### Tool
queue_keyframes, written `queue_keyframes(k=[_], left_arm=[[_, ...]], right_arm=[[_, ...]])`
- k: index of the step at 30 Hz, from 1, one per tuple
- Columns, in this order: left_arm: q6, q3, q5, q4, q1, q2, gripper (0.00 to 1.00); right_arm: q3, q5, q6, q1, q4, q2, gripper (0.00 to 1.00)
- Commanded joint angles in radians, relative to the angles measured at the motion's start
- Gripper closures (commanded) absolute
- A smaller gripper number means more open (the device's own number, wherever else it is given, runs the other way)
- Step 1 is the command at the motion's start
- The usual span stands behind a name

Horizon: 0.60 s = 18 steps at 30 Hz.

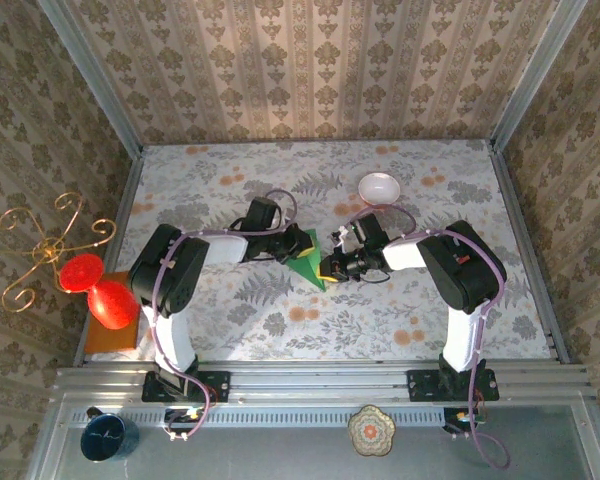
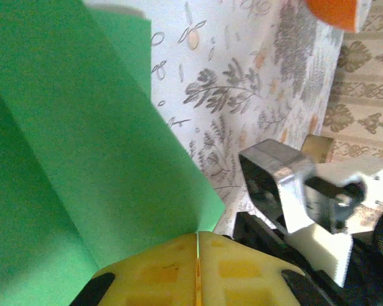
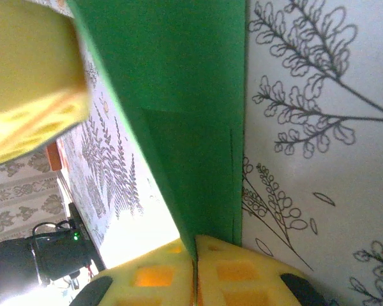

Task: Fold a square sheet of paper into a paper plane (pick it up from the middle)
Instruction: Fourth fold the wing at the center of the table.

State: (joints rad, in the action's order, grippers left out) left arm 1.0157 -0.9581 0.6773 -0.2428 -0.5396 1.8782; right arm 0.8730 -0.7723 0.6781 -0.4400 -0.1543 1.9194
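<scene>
The square sheet of paper [image 1: 307, 270], bright green and folded into a pointed wedge, is held just above the floral tabletop between both grippers. My left gripper [image 1: 300, 248] comes from the left, and its yellow pads [image 2: 159, 268] are pressed together on the paper's upper part. My right gripper [image 1: 329, 266] comes from the right; its pads [image 3: 242, 274] are shut on a folded edge of the paper [image 3: 185, 95]. A yellow finger of the left gripper [image 3: 32, 95] shows at the top left of the right wrist view. Folded layers and a crease are visible.
A white bowl with a red rim [image 1: 379, 187] stands behind the right gripper. At the left edge are red objects [image 1: 110, 300] on an orange board [image 1: 110, 338] and a gold wire stand [image 1: 40, 250]. A blue cup [image 1: 108, 437] and a patterned dish [image 1: 371, 430] lie below the front rail.
</scene>
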Motion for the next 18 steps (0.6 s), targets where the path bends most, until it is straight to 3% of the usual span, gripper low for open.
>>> queue_keyframes(k=[1,18], left_arm=[[-0.021,0.024,0.007,-0.033,0.012,-0.059,0.88],[-0.030,-0.019,0.013,-0.020,-0.019,0.047,0.89]], right_arm=[[-0.043,0.056,0.016,0.021,0.088,0.034,0.88],[-0.040,0.061,0.034,0.033,0.097,0.040,0.87]])
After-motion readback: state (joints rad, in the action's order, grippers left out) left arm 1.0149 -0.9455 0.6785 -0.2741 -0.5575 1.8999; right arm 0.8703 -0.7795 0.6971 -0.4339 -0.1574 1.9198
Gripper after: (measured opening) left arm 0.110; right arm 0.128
